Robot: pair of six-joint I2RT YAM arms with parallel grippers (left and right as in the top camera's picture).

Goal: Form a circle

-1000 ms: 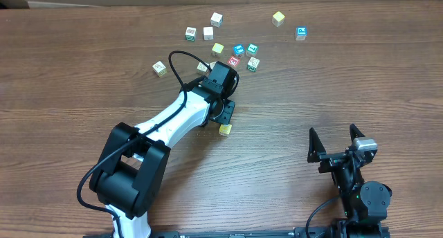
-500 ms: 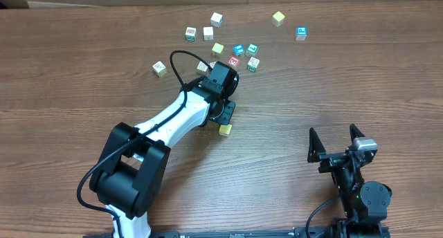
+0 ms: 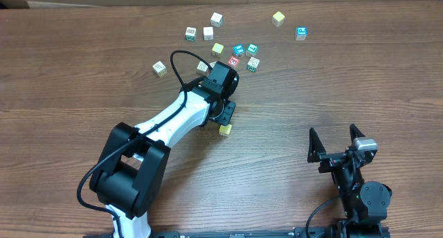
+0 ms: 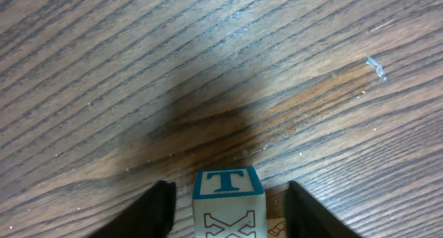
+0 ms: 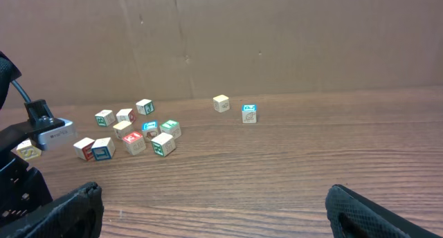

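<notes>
Worktop (image 3: 346,79) of brown wood, seen from overhead. Left arm reaches to the middle, and the left gripper (image 3: 224,122) is down at a yellowish cube (image 3: 225,130) lying at its tip, right beside another cube. The circle (image 3: 242,55), a tight bunch of small letter cubes with red, blue and green prints, lies just beyond that arm's wrist. Loose cubes (image 3: 208,33) are scattered behind it and to both sides. Right gripper (image 3: 332,131) is at front right, fingers spread wide, nothing between them.

Left wrist: left gripper (image 4: 228,200) straddles a T cube (image 4: 228,185) with a blue-framed T on one face. Fingers (image 4: 158,209) stand off it on both sides with bare gaps showing, so spread, not pinching. Cube rests on the worktop.

Right wrist: right gripper (image 5: 214,214) has its fingers at the two bottom corners, wide apart and empty. The circle (image 5: 151,134) sits left of centre in front of a cardboard wall (image 5: 277,37).
</notes>
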